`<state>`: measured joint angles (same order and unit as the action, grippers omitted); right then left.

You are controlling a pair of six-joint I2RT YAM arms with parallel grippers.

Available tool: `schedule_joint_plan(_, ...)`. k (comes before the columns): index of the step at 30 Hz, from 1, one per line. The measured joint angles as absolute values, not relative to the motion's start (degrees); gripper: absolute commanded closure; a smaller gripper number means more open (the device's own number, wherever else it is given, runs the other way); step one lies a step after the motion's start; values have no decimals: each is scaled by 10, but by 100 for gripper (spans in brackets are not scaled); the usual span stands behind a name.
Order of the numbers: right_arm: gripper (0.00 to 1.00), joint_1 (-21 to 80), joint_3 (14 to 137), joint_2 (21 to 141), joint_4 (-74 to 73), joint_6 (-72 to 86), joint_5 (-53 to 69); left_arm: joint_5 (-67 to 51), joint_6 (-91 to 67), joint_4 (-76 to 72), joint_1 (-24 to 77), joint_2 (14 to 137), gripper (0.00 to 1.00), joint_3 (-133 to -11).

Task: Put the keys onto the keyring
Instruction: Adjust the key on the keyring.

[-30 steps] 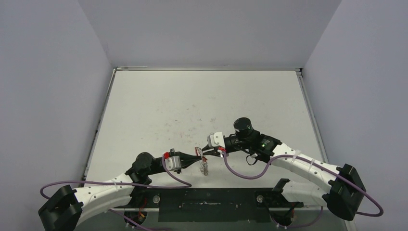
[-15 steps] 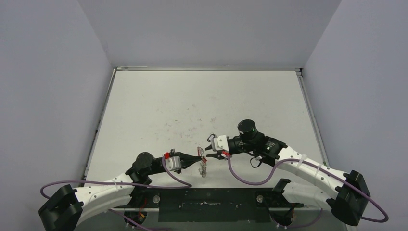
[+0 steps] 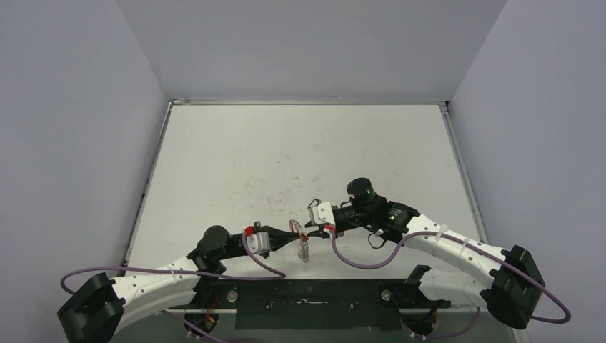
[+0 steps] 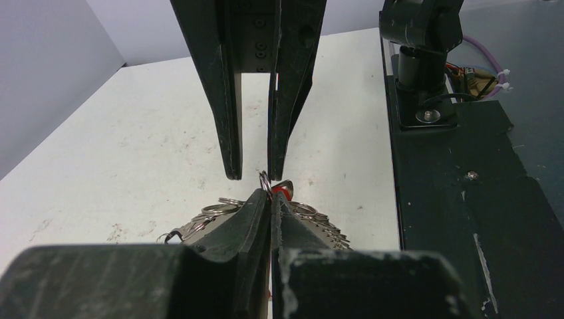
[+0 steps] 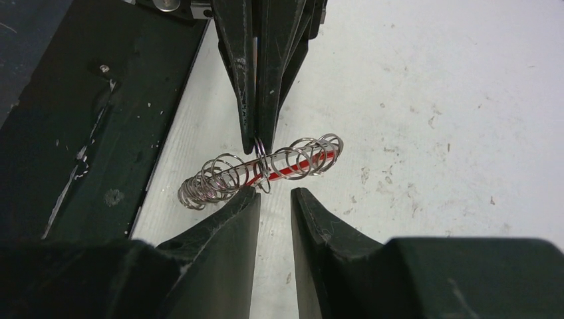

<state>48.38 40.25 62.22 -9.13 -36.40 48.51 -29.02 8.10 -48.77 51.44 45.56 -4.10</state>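
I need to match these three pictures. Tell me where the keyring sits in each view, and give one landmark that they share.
Top external: the keyring is low centre, a small glint with a red spot.
Left wrist: lower centre, behind the tips of the left pincer.
Right wrist: mid-picture, lying crosswise just above the right pincer.
Shared landmark: the left pincer, shut on the keyring in all three.

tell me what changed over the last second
The right end effector backed off slightly to the right, then returned beside the thin metal keyring with the red sleeve, jaws apart. The left end effector stayed shut on that keyring, above the white table.
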Motion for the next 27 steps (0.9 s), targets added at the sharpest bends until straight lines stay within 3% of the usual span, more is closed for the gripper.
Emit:
schedule_joint_plan(16,78,499,402,654,-61,-341,495,-290,82,-487,514,455,100,-41)
schedule_joint_plan(24,99,499,403,654,-62,-335,497,-290,82,-487,514,452,100,-41)
schedule_joint_plan(27,100,499,404,655,-69,-336,500,-290,82,-484,514,452,100,-41)
